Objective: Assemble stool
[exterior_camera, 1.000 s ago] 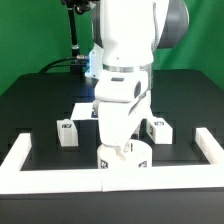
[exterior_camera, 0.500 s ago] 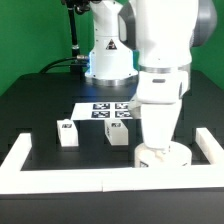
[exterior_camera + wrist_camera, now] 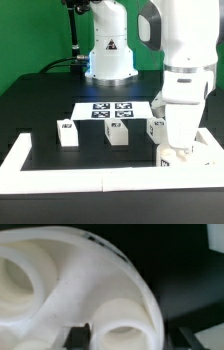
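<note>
The round white stool seat (image 3: pixel 184 158) sits low at the front right of the table, by the corner of the border wall. My gripper (image 3: pixel 174 150) is shut on it from above. In the wrist view the seat (image 3: pixel 60 286) fills the picture, with round sockets showing. My gripper (image 3: pixel 131 339) has one dark finger (image 3: pixel 78 336) on each side of the seat's rim part. Three white leg blocks with tags stand on the table: one on the exterior view's left (image 3: pixel 67 133), one in the middle (image 3: pixel 118 135) and one (image 3: pixel 154 130) partly behind my arm.
The marker board (image 3: pixel 108 112) lies flat behind the leg blocks. A long white border wall (image 3: pixel 80 178) runs along the front and turns up both sides. The robot base (image 3: pixel 108 55) stands at the back.
My gripper has moved along the front wall toward the exterior view's right, taking the seat with it from the middle to near the right corner.
</note>
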Controlling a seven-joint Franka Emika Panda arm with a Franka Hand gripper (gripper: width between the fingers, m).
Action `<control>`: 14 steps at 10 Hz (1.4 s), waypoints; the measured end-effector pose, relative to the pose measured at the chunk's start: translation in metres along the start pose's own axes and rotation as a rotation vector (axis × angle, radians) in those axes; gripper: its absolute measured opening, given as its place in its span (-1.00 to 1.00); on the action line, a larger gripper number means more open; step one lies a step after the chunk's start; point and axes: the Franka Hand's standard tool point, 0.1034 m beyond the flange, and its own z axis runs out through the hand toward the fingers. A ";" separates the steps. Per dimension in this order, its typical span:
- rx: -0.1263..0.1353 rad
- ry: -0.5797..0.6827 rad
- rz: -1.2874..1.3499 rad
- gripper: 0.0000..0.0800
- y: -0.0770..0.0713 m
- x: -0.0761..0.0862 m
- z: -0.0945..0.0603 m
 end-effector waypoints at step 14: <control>-0.006 -0.011 0.017 0.62 0.006 -0.002 -0.029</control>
